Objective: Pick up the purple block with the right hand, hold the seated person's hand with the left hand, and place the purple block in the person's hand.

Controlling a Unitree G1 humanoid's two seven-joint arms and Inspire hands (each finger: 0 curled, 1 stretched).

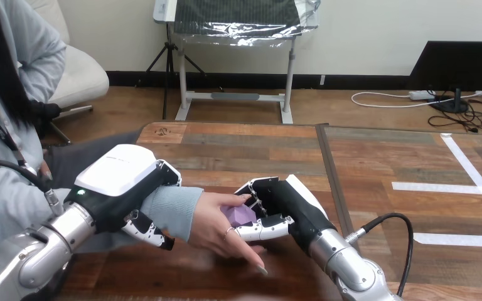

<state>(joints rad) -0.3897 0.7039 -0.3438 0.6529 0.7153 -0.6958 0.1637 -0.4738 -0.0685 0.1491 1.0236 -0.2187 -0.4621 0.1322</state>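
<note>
The robot's left arm [41,248] comes in from the lower left corner and rises toward the middle of the worktop [245,150]. Its left hand [122,179] sits with the white shell of its back turned up, lying over the person's wrist. The fingers [145,231] curl down and under the pale blue-grey sleeve [174,210], so the left hand is closed round the wrist from above and below, just behind the cuff.

Out of that cuff, to the right, comes the person's hand [216,229]. It is held low over the wooden worktop, near its front edge, with its fingers stretched toward the lower right; whether they touch the wood I cannot tell.

Just right of the person's hand and touching it is the purple block [241,214], the 1 block in sight. It sits between the person's hand on its left and the robot's right hand [292,207] on its right. Only part of the block shows, since fingers cover its upper and lower edges.

The right hand is clamped on the purple block: black-and-white fingers [254,191] bend over its top, and another jointed digit presses in from below, lying against the person's hand. The 2 robot hands are near each other, with the person's hand between them.

The right arm [345,266] runs from the right hand down to the bottom edge.
</note>
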